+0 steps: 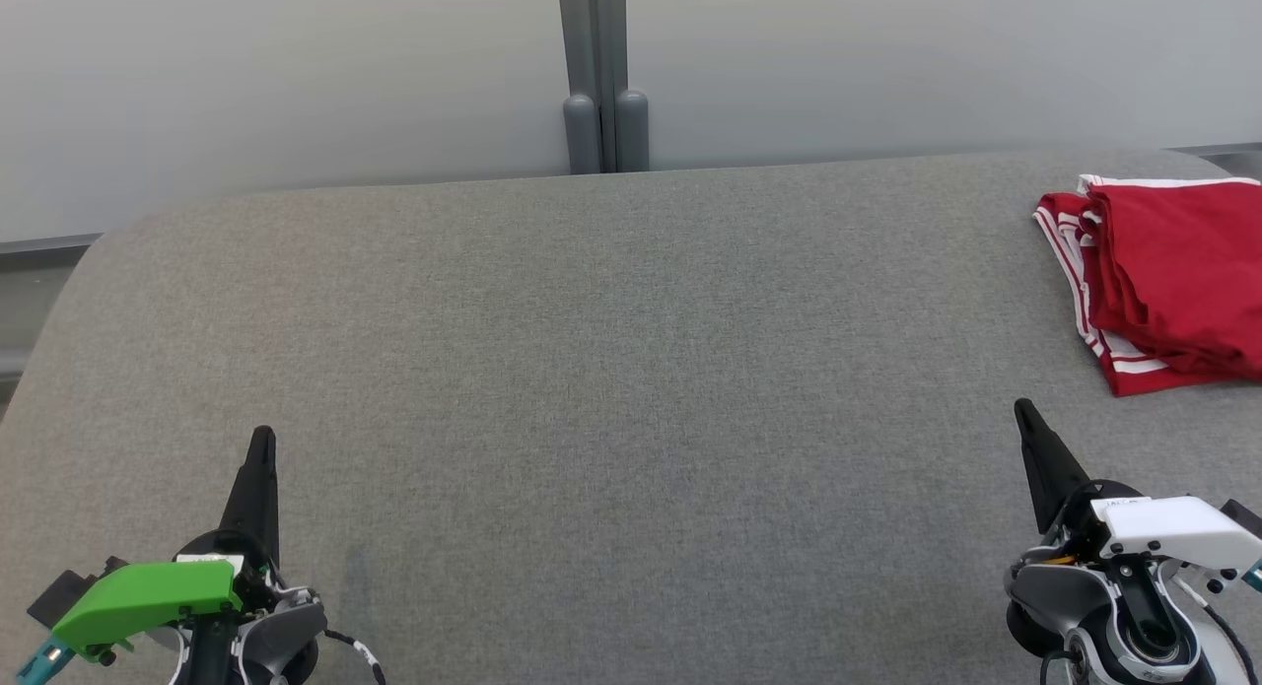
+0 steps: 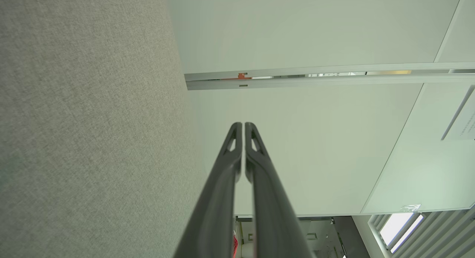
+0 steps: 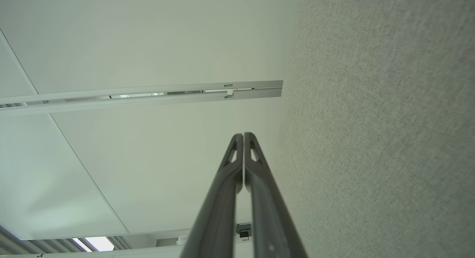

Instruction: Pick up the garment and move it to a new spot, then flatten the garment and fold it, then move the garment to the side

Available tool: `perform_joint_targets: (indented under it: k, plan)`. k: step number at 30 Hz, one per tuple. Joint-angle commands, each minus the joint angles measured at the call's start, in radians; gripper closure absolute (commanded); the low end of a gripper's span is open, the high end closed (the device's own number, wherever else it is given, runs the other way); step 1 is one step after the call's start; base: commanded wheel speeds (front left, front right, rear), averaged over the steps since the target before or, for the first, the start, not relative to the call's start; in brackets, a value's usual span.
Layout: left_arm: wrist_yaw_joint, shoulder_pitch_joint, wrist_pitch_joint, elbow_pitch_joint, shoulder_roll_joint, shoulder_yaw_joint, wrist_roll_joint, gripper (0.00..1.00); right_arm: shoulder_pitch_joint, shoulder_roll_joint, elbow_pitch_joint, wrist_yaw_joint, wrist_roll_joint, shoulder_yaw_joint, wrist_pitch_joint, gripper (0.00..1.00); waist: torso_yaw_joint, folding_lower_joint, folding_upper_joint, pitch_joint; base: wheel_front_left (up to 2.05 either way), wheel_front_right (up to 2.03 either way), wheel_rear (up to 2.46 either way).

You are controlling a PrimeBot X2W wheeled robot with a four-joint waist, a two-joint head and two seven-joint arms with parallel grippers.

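Note:
A red garment [image 1: 1168,276] with white stripes along its edges lies folded at the far right of the grey fabric surface [image 1: 611,370], partly cut off by the picture's right edge. My left gripper [image 1: 262,439] rests at the lower left, shut, with nothing in it. At the lower right my right gripper [image 1: 1022,409] is also shut and empty, a little in front of and left of the garment, not touching it. In the wrist views the left gripper [image 2: 243,123] and the right gripper [image 3: 243,133] each show both fingers pressed together.
A pale wall [image 1: 296,74] with a grey post [image 1: 603,74] stands behind the surface's rounded far edge. The wrist views look along the fabric [image 2: 85,120] toward white partition panels [image 3: 148,157].

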Motion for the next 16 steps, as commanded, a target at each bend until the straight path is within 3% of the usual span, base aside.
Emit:
perform_joint_targets:
  k: [1, 16]
  plan:
    - [-0.004, -0.011, 0.004, -0.002, 0.007, 0.002, -0.001, 1.00, -0.007, -0.001, 0.002, 0.000, -0.003, -0.003, 0.002, 1.00, 0.000, 0.0000, 0.0000, 0.000, 0.00, 0.00, 0.00]
    - [-0.004, -0.011, 0.004, -0.002, 0.007, 0.002, -0.001, 1.00, -0.007, 0.000, 0.002, 0.000, -0.004, -0.003, 0.003, 1.00, 0.000, 0.0000, 0.0000, 0.000, 0.00, 0.00, 0.00]
